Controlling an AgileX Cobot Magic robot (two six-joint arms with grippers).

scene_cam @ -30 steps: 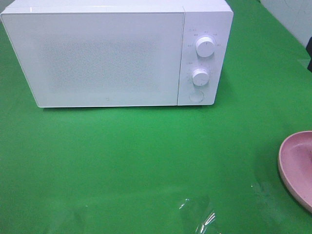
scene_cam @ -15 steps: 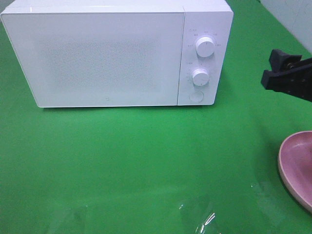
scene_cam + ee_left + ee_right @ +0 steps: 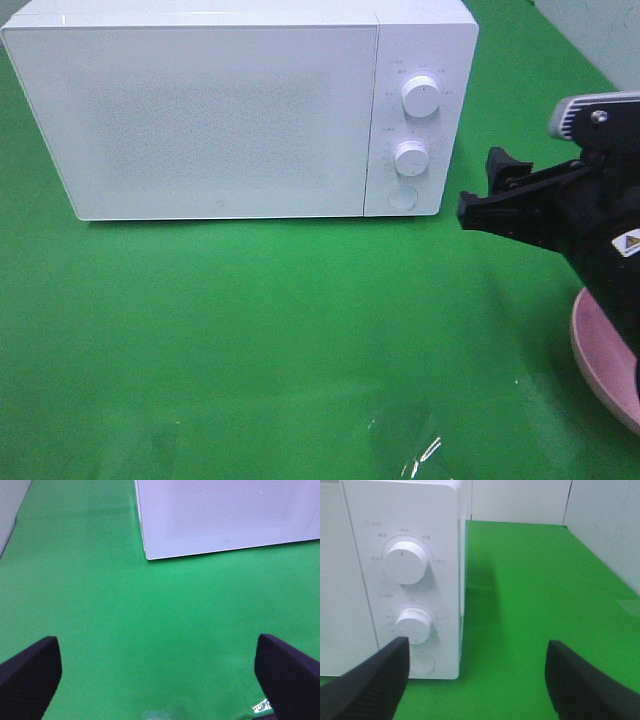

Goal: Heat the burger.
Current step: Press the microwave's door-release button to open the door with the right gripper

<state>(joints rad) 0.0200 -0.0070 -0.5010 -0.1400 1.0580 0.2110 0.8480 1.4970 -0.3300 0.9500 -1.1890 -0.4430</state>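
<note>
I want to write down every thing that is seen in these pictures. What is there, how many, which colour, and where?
microwave: one, white, door shut, at the back of the table
knobs: two, white, on the microwave's right panel, upper knob above lower knob
round button: one, white, below the knobs
cloth: one, green, covering the table
plate: one, pink, at the right edge, partly hidden
clear plastic: one piece, transparent, on the cloth near the front
wall: white, behind the table
burger: none in view
right gripper: one, black, open, empty, near the microwave's right end
left gripper: one, black, open, empty, over the cloth before the microwave
</note>
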